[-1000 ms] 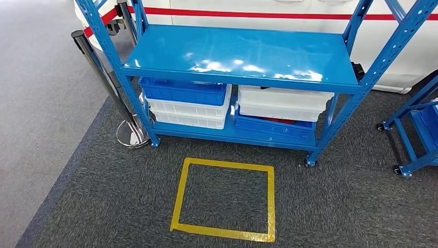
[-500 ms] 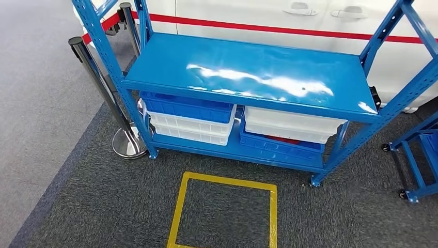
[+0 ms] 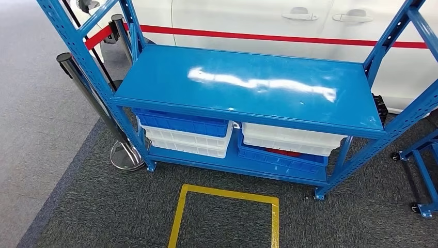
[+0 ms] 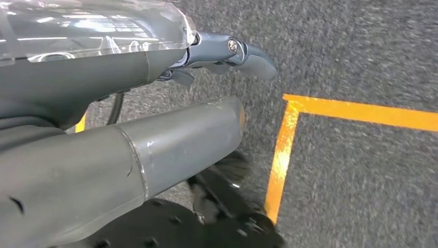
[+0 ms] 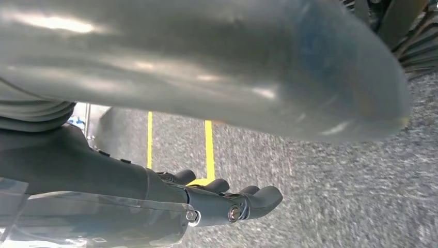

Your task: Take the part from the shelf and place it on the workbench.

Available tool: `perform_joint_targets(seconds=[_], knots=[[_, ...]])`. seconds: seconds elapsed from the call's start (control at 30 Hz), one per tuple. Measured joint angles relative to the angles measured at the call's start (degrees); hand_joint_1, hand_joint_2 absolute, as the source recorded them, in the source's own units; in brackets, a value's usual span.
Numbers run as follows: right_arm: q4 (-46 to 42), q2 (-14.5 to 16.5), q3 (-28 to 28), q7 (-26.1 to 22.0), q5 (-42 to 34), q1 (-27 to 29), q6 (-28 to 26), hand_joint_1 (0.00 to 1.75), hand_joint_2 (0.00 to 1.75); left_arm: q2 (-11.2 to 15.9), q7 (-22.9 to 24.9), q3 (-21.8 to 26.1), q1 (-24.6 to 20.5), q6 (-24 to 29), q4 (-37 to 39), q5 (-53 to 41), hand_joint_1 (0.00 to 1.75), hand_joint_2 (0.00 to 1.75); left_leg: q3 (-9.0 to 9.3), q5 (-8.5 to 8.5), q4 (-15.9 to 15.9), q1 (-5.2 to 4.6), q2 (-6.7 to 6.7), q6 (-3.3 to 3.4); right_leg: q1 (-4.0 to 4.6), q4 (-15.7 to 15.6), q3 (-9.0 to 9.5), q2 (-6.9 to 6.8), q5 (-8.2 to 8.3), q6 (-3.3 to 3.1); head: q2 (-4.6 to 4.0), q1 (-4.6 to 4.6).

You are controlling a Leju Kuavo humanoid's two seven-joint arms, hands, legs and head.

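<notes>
While head sees shelf [image 3: 248,88], wrists see empty fingers [image 5: 258,199].

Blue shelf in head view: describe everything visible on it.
The shelf is a glossy blue metal rack with perforated uprights, standing on grey carpet before a white car. Its upper deck is bare with glare streaks. The lower deck holds two stacks of bins: blue over white on the left, white over blue with something red inside on the right.
</notes>
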Motion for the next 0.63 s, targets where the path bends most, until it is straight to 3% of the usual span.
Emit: perform_joint_targets(seconds=[0.1,0.13,0.2,0.3,0.33,0.43,0.5,0.63], knots=[[0.0,0.1,0.0,0.1,0.0,0.0,-0.1,0.0,0.0,0.0,0.1,0.0,0.2,0.3,0.0,0.0,0.0,0.0,1.17,7.57,-9.2,0.16,0.41,-0.21,-0.17,0.0,1.45,-0.09,-1.04,0.68,0.0,-0.02],[0.0,0.2,0.0,0.1,0.0,0.0,-0.2,0.0,0.0,0.0,0.1,0.0,0.2,0.4,0.0,0.0,0.0,0.0,1.57,8.34,-11.4,0.06,0.58,-0.1,-0.14,0.1,1.67,-0.14,-1.3,0.98,0.0,-0.11],[0.0,0.2,0.0,0.1,0.0,-0.2,-0.2,0.0,0.0,0.0,0.1,0.0,0.2,0.4,0.0,0.0,0.0,0.0,1.69,8.48,-12.7,-0.1,0.78,0.46,0.03,0.2,1.83,-0.2,-1.8,1.57,0.0,-0.2],[0.0,0.2,0.1,0.1,0.0,-0.3,-0.2,0.0,0.0,0.0,0.2,-0.1,0.3,0.5,0.0,0.0,0.0,0.0,2.06,9.73,-13.1,0.0,0.75,0.71,0.3,0.2,2.08,-0.29,-2.18,0.21,0.0,-0.2],[0.0,0.2,0.1,0.0,0.1,-0.3,-0.2,0.0,0.44,0.0,0.2,-0.1,0.3,0.5,0.0,0.0,0.0,0.44,2.13,9.73,-13.1,-0.09,0.72,0.71,0.34,0.0,2.13,-0.3,-2.15,-0.31,0.0,-0.2],[0.0,0.2,0.1,-1.0,0.2,-0.3,-0.2,0.0,1.75,0.0,0.2,-0.1,0.2,0.8,0.0,0.0,0.0,1.75,2.15,9.49,-13.1,-0.21,0.65,1.11,0.31,-0.4,2.42,-0.29,-2.16,-0.24,0.0,-0.2],[0.0,0.2,0.2,-1.9,0.2,-0.3,-0.4,0.0,1.75,-0.1,0.8,-0.3,0.1,1.5,0.0,-0.5,0.0,1.75,2.21,9.36,-13.1,-0.22,0.65,1.32,0.3,-0.7,2.61,-0.29,-2.19,0.12,0.0,-0.2],[0.0,0.1,0.6,-3.2,-0.4,-0.3,-0.2,0.0,1.75,-0.1,2.8,-1.6,0.2,1.9,0.0,-2.2,0.0,1.75,2.29,9.17,-13.1,-0.29,0.65,1.6,0.15,-1.0,2.86,-0.3,-2.21,1.7,0.0,-0.21]])
